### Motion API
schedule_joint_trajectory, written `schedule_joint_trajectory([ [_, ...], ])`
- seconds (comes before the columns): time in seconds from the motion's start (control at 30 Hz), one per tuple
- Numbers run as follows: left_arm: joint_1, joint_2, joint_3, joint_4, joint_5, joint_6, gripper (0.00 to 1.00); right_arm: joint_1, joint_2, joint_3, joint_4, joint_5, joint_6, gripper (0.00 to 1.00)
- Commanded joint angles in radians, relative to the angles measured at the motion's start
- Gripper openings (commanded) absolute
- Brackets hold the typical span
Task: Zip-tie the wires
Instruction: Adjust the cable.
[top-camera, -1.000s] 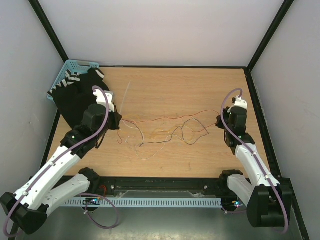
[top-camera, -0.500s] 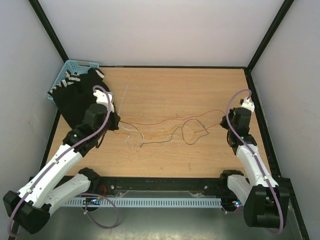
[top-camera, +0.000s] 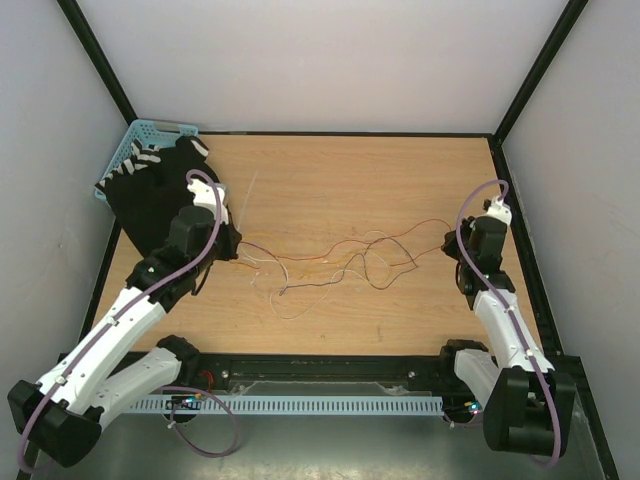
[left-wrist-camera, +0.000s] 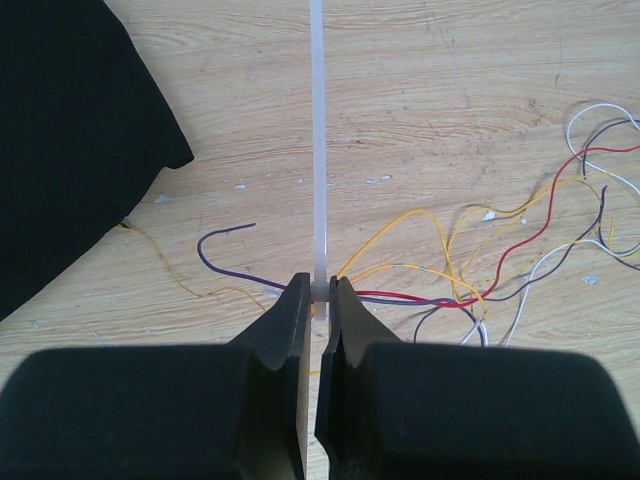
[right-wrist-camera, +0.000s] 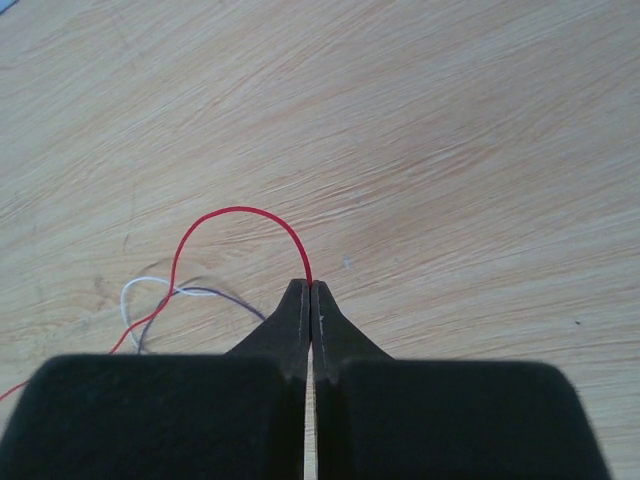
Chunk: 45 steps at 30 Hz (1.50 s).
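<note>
Top view, table's 10 o'clock corner: blue basket (top-camera: 150, 129), with a black cloth (top-camera: 150, 205) spread just beside it at 5 o'clock.

Left gripper (left-wrist-camera: 320, 292): jaws nearly closed, pinching the near end of the zip tie (left-wrist-camera: 317, 150). The tie is held up above the wooden table (top-camera: 340, 170) and runs straight from the fingertips toward 12 o'clock. Several strands pass close by the fingertips; contact cannot be told.

Wires (top-camera: 330, 262): a loose tangle across the table's middle, spanning from 9 to 3 o'clock between the two arms.

Right gripper (right-wrist-camera: 310, 292): jaws fully closed, clamping one red strand (right-wrist-camera: 235, 212) of the wires, which arches from the fingertips toward 10 o'clock.
</note>
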<state>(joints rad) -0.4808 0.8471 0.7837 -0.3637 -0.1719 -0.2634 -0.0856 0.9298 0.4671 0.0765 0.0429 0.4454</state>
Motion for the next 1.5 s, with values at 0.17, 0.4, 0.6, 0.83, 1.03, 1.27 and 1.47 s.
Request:
schedule_joint_trajectory([
  [0.17,0.008,0.011,0.001,0.037,0.046,-0.009,0.00,-0.001,0.023,-0.001,0.133,-0.369,-0.065,0.50],
  [0.4,0.007,0.010,-0.001,0.046,0.082,-0.020,0.00,0.170,-0.027,0.043,0.209,-0.464,-0.089,0.68],
  [0.6,0.007,0.023,-0.006,0.067,0.116,-0.043,0.00,0.441,0.078,0.096,0.372,-0.566,-0.040,0.59],
  [0.83,0.004,0.034,-0.011,0.080,0.144,-0.055,0.00,0.694,0.285,0.170,0.446,-0.560,-0.028,0.57],
  [1.03,0.002,0.022,-0.015,0.081,0.162,-0.054,0.00,0.738,0.427,0.265,0.448,-0.556,-0.120,0.55],
  [1.27,0.001,0.025,-0.018,0.080,0.162,-0.054,0.00,0.767,0.462,0.282,0.506,-0.673,-0.053,0.53],
  [1.47,0.001,0.029,-0.020,0.085,0.161,-0.057,0.00,0.824,0.482,0.292,0.534,-0.723,0.014,0.53],
])
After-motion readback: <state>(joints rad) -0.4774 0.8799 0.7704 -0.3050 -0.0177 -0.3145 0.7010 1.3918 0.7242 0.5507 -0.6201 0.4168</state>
